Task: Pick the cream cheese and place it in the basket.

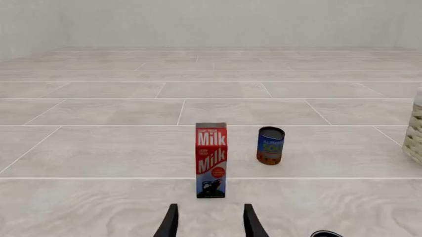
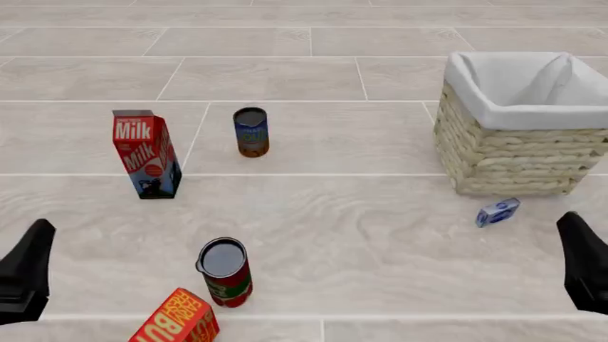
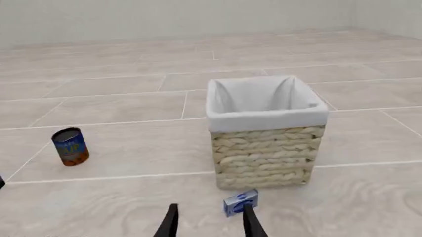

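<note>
A pale tiled floor [image 2: 380, 235] carries a milk carton [image 2: 147, 153] far left, blue can [image 2: 250, 132] beyond, red can [image 2: 225, 272] and orange box [image 2: 178, 320] near, basket [image 2: 517, 160] far right, cream cheese [image 2: 497, 212] before it.

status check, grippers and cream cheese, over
Both grippers open, holding nothing. Cream cheese on floor just in front of the basket, near right gripper. Nothing blocking.

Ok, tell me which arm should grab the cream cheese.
Right. The cream cheese lies just ahead of the right gripper, beside the basket. The left gripper faces the milk carton, across the floor.
</note>
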Robot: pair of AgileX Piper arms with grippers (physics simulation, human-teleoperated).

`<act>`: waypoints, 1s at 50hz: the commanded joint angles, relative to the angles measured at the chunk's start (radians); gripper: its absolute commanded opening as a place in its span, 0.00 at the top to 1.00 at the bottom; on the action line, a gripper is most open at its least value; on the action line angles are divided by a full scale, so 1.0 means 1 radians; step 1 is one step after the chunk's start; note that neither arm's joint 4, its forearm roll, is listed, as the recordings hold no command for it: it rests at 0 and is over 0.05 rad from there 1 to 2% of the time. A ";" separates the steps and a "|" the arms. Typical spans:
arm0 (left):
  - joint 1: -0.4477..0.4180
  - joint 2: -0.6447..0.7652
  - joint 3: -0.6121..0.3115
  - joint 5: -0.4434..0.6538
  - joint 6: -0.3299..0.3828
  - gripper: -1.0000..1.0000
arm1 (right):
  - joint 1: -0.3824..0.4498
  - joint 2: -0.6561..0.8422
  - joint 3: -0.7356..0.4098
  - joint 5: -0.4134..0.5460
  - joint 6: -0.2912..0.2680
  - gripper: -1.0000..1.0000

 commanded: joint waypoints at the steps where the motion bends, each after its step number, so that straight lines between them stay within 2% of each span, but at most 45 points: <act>1: 0.000 0.006 -0.003 -0.001 0.000 0.00 | 0.016 -0.048 0.047 -0.034 0.006 0.00; 4: 0.000 0.006 -0.003 -0.001 0.000 0.00 | 0.019 -0.055 0.043 -0.017 0.005 0.00; 5: 0.000 0.006 -0.003 -0.001 0.000 0.00 | 0.009 -0.056 0.039 -0.013 0.028 0.00; 8: 0.000 0.006 -0.003 -0.001 0.000 0.00 | 0.010 -0.053 0.021 -0.002 -0.016 0.00; 16: 0.000 0.006 -0.003 -0.001 0.000 0.00 | 0.008 -0.040 -0.091 0.098 -0.008 0.00; 18: 0.000 0.006 -0.003 -0.001 0.000 0.00 | 0.006 -0.014 -0.118 0.111 -0.035 0.00; 20: 0.000 0.006 -0.003 -0.001 0.000 0.00 | 0.003 -0.006 -0.144 0.132 -0.029 0.00; 25: 0.000 0.006 -0.003 -0.001 0.000 0.00 | -0.001 0.071 -0.171 0.121 -0.008 0.00; 30: 0.000 0.006 -0.003 -0.001 0.000 0.00 | -0.007 0.128 -0.202 0.115 -0.010 0.00; 31: 0.000 0.006 -0.003 -0.001 0.000 0.00 | -0.016 0.160 -0.219 0.111 0.015 0.00; 34: 0.000 0.006 -0.003 -0.001 0.000 0.00 | -0.023 0.193 -0.233 0.103 0.000 0.00; 37: 0.000 0.006 -0.003 -0.001 0.000 0.00 | -0.021 0.250 -0.232 0.076 -0.029 0.00; 43: 0.000 0.006 -0.003 -0.001 0.000 0.00 | -0.031 0.331 -0.227 0.071 -0.004 0.00; 44: 0.000 0.006 -0.003 -0.001 0.000 0.00 | -0.023 0.337 -0.222 0.069 0.016 0.00; 50: 0.000 0.006 -0.003 -0.001 0.000 0.00 | -0.030 0.405 -0.195 0.029 0.022 0.00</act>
